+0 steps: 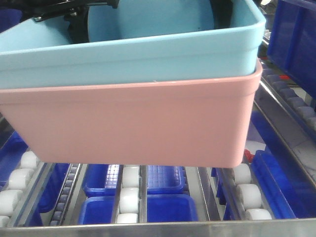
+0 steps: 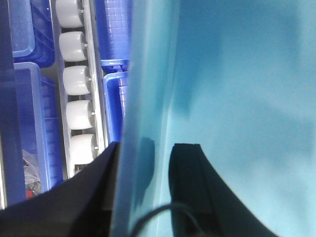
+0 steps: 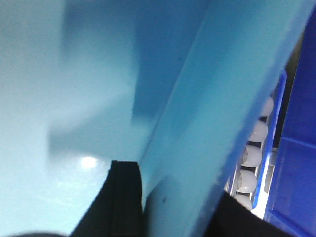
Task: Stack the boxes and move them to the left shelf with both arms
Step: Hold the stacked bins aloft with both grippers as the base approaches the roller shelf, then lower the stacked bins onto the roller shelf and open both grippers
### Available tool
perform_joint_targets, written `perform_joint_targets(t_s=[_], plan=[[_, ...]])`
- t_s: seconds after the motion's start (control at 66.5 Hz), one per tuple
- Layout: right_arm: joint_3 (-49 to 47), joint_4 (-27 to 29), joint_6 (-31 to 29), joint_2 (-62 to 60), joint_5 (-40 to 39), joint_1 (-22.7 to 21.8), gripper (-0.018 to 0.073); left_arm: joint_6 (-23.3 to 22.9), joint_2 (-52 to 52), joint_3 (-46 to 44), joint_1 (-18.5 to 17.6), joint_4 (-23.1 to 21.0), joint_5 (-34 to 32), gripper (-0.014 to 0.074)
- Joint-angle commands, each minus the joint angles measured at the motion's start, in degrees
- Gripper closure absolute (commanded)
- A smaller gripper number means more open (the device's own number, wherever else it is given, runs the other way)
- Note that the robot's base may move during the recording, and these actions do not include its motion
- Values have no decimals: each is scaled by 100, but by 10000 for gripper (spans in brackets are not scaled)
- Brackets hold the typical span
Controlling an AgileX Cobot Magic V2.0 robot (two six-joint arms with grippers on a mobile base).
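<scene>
The light blue box [image 1: 148, 49] sits nested inside the salmon pink box [image 1: 138, 128]. In the front view the stack fills the frame above the left shelf's white rollers [image 1: 131, 197] and steel front bar [image 1: 158, 231]. My left gripper [image 2: 143, 168] is shut across the stack's side wall [image 2: 148, 98], one black finger [image 2: 190, 182] inside and one outside. My right gripper [image 3: 180, 197] is shut across the opposite wall [image 3: 212, 123], with a black finger [image 3: 123, 197] inside the blue box. Black arm parts [image 1: 74, 12] show behind the stack.
Dark blue bins lie under the rack [image 1: 168, 207] and one stands at the right [image 1: 296, 44]. Roller rows run beside the stack in the left wrist view [image 2: 76, 84] and in the right wrist view [image 3: 254, 153]. A slanted roller track [image 1: 291, 98] runs along the right.
</scene>
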Motion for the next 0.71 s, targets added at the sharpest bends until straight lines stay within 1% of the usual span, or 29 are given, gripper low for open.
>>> perform_joint_targets(t_s=[0.0,0.15,0.271,0.391,0.511,0.601,0.691], plan=[[-264,406,-163,-220,-1586,146,505,250,-340,-322,-328,-630,-1319,606],[-264,406,-163,-220,-1623,146,505,250,-340,-322,-317,-640,-1204,606],[-264,388,-163,-220,-1515,116,505,250,-340,-322,-266,-628,-911,606],[-264,388,-282,-220,-1299,-68,505,250,-350,-322,-83,-657,-636,606],[-264,388,-457,-220,-1352,-317,505,250,-350,-322,87,-728,-375,606],[-264,388,-512,-206,-1518,-499,505,240,-350,-285,114,-728,-409,606],[-264,394,-641,-137,-1665,-581,505,114,-340,-204,136,-728,-506,606]])
